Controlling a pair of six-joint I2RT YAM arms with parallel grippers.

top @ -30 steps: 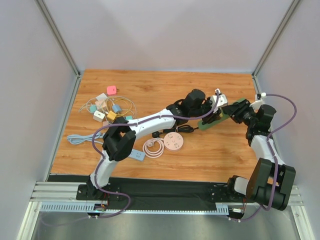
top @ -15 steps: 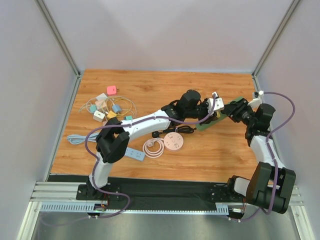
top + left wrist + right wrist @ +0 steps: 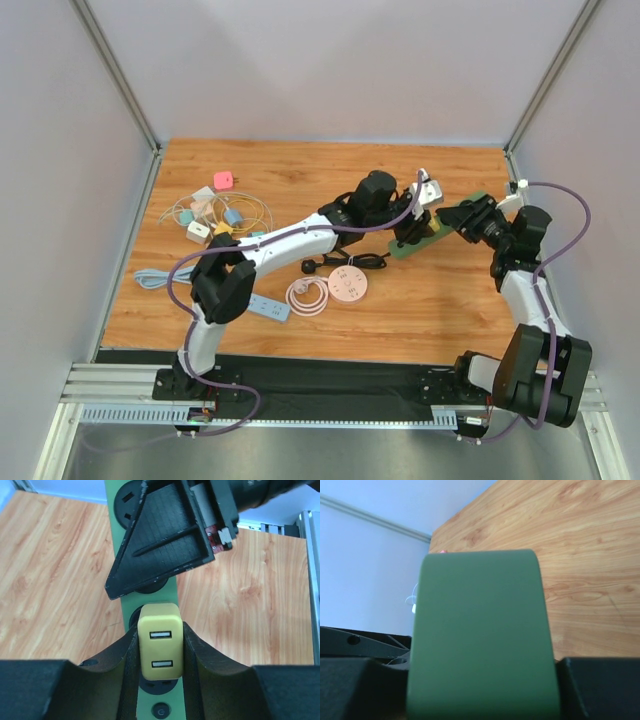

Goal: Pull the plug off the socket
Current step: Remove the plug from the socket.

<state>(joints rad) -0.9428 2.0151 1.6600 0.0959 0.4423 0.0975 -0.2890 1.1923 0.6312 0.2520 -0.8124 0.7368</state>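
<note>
The right gripper point(image 3: 480, 680) clamps the green power strip point(image 3: 480, 625) steady so the left gripper point(image 3: 160, 636), closed on the yellow USB charger point(image 3: 159, 625), can pull.

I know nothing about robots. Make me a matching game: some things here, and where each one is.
1 yellow plug
2 green power strip
3 round pink disc
4 pile of small chargers

A far left of the table
B held by the right gripper
C between the fingers of the left gripper
D lying loose mid-table

Pairs: 1-C, 2-B, 3-D, 4-A
</note>
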